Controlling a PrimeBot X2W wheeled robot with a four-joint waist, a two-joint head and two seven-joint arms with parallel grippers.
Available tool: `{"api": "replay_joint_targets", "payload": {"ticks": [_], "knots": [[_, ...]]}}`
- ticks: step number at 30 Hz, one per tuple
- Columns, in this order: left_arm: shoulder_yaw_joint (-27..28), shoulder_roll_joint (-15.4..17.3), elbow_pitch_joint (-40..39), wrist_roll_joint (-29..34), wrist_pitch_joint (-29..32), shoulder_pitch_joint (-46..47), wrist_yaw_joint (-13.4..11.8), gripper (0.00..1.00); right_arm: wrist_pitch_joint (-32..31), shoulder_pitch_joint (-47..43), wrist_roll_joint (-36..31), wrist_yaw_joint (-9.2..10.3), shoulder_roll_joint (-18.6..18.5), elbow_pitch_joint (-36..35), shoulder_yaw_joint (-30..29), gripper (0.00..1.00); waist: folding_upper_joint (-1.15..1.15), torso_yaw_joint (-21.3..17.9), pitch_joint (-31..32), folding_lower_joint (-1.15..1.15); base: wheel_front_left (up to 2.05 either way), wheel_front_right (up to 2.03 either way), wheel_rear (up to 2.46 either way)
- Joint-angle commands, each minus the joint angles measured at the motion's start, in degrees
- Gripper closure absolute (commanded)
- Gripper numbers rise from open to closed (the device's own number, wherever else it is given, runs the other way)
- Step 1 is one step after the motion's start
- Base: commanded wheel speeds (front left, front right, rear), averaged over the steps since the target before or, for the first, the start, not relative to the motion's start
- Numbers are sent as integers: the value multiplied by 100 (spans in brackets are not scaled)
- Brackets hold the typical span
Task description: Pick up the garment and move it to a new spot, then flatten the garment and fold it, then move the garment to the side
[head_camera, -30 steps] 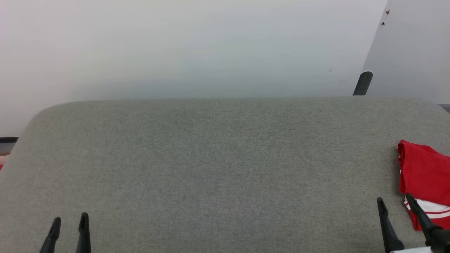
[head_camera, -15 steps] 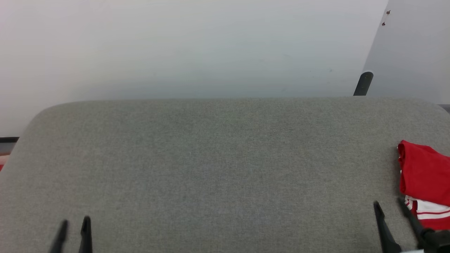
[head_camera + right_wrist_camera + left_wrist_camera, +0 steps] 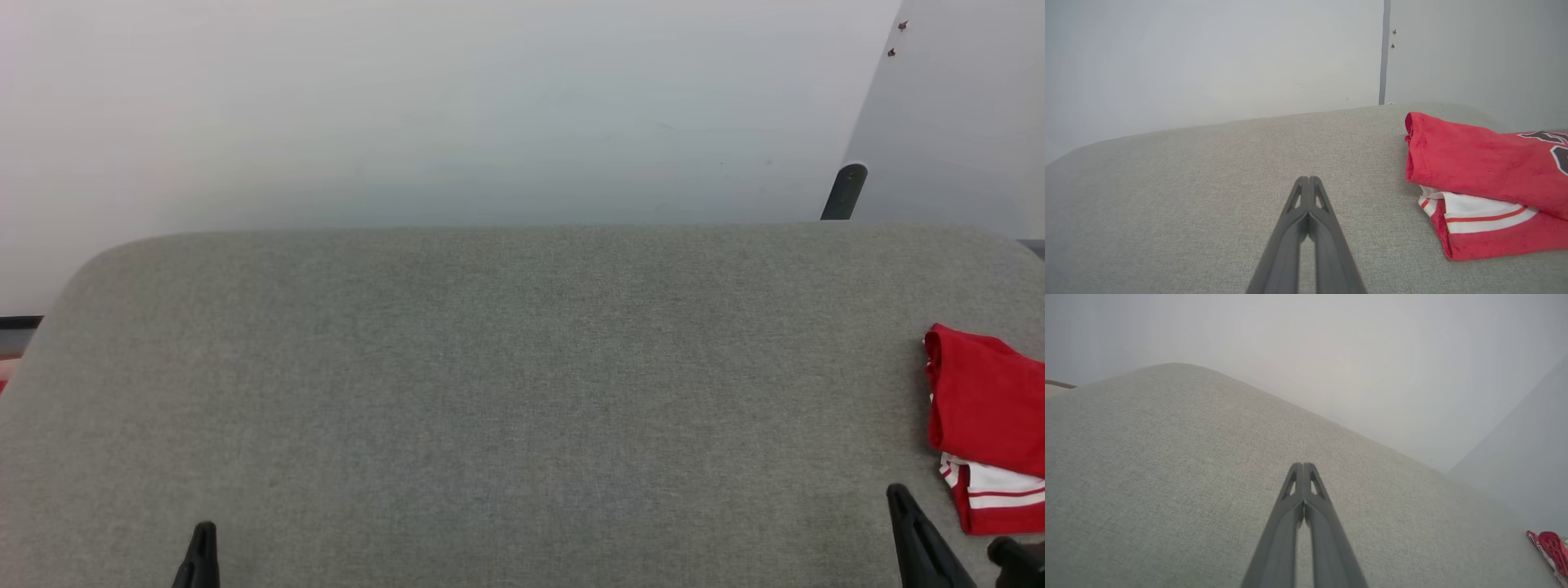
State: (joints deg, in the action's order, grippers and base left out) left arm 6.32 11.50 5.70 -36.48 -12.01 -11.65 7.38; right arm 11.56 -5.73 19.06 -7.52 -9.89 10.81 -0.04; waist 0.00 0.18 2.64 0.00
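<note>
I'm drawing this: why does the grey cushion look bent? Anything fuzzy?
Left wrist view: the wide lens bows the grey cushion into a hill; far parts look hazy. Right wrist view: the garment is sharp. Head view: soft light, no glare.

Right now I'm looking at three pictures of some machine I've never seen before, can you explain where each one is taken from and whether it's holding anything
This is a wheeled robot with two arms, and each arm ends in a pair of long dark prongs. Its left fingers and right fingers are both pressed shut and hold nothing. The wide picture comes from a camera on the robot's head, looking down at a grey fabric surface in front of a pale wall. The other two pictures come from cameras on its wrists, each looking along that arm's own fingers. On the robot's right lies a folded red jersey with white, red-striped trim. It is beside the right fingers but not touching them.
</note>
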Motion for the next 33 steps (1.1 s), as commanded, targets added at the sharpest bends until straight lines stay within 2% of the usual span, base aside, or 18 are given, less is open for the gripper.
{"api": "replay_joint_targets", "payload": {"ticks": [1,33], "knots": [[34,38,-56,-171,40,156,2,100,-32,189,229,1,-4,-72,-64,100,0,0,-2,0,0,0,0],[32,-316,296,-2345,767,828,7,100,-745,620,3075,2,273,78,-302,100,0,-5,-81,0,0,0,0]]}}
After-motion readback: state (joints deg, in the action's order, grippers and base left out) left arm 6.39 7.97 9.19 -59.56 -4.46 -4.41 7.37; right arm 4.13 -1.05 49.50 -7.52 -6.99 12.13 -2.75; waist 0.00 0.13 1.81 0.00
